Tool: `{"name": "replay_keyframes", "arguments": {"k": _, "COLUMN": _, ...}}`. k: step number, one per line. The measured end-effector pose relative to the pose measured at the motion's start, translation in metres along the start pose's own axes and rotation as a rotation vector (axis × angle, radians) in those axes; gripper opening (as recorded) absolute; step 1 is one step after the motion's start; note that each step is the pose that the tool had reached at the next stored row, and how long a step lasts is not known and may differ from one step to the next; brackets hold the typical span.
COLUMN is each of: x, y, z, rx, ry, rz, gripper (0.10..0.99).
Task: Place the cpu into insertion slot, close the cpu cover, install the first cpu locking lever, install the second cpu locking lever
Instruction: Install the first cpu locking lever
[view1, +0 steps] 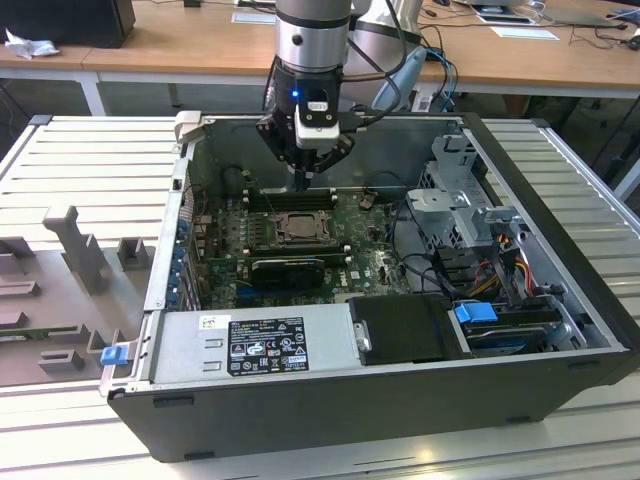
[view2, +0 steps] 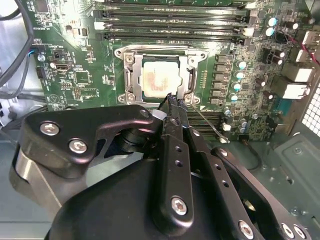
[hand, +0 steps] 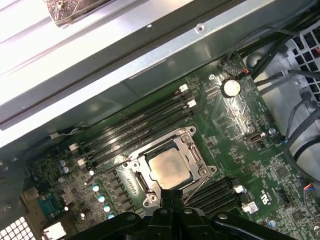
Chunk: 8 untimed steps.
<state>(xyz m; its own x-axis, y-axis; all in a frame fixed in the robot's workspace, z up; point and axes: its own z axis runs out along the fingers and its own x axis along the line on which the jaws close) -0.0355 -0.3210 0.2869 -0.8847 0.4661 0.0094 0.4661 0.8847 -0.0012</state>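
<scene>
So the computer case (view1: 350, 420) was lying open on a slatted metal table (view1: 90, 160), and there was plenty packed in it. The green motherboard (view1: 370, 262) covered the floor. A grey power supply (view1: 250, 345) ran along the near wall, with a black box (view1: 405, 328) right beside it. A metal drive cage (view1: 455, 195) and a tangle of cables (view1: 505, 262) filled the end on the exterior view's right. A long black card (view1: 290, 268) stood just in front of the socket.

The cpu (view2: 159, 80) was already sitting in the insertion slot (hand: 194, 155), pale face up. The cpu cover (view2: 131, 75) lay flat over it, so the chip showed through the big window in both wrist views. Rows of memory slots (view2: 170, 22) ran along one side of the socket. A thin metal rod (view2: 206, 121) angled away from the socket's corner, but I couldn't tell whether it was latched.

The gripper (view2: 172, 102) was down inside the case with its fingers pinched together to a narrow point. I couldn't make out anything caught between them. The tips were well above the board, clear of the socket frame.
</scene>
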Motion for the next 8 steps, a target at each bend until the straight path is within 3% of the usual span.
{"name": "replay_keyframes", "arguments": {"k": 8, "x": 0.0000, "y": 0.0000, "z": 0.0000, "rx": 0.000, "ry": -0.0001, "rz": -0.036, "gripper": 0.106}}
